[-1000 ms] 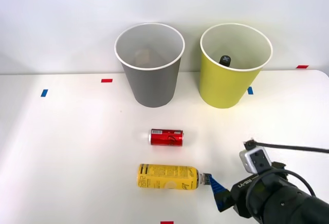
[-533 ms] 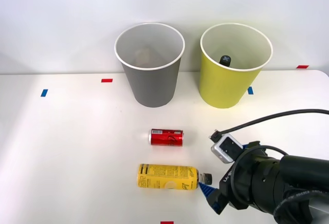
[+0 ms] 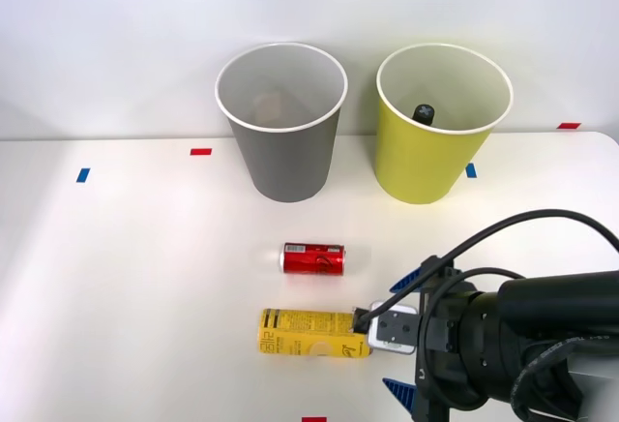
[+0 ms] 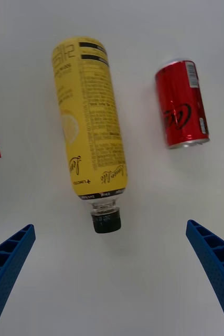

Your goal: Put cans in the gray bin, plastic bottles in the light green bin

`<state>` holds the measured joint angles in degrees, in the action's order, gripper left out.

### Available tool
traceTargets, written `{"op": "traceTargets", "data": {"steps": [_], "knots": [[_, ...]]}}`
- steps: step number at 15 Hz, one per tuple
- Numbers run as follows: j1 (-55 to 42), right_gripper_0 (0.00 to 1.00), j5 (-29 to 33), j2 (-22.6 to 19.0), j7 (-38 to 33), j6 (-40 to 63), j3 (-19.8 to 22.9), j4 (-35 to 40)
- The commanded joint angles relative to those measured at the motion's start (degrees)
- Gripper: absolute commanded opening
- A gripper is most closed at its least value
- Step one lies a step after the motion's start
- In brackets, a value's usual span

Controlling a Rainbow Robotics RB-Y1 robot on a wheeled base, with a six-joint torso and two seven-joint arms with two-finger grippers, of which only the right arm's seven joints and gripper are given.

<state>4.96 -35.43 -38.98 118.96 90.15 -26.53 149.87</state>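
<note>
On the white table (image 3: 135, 277), the gray bin (image 3: 283, 141) stood left of the light green bin (image 3: 437, 141), which held a black-capped bottle (image 3: 424, 112). Nearer the robot, the red soda can (image 3: 312, 258) lay on its side, just beyond the yellow-labelled bottle (image 3: 314, 333), also lying flat, cap (image 4: 106, 220) toward the right gripper (image 3: 406, 335). That gripper hovered at the cap end, fingers spread wide and empty. Judged step: grasping the bottle. Advice: advance past the cap and close across the label's middle, keeping clear of the can.
</note>
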Motion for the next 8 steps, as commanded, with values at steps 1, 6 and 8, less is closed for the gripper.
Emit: {"op": "traceTargets", "data": {"steps": [1,6,8], "knots": [[3.83,0.99,-0.7,1.1,3.29,0.03,-3.7,-2.65],[11.04,0.99,-1.84,3.12,4.96,0.03,-9.5,-7.49],[12.36,0.98,-3.95,3.29,5.4,0.03,-10.12,-8.19]]}}
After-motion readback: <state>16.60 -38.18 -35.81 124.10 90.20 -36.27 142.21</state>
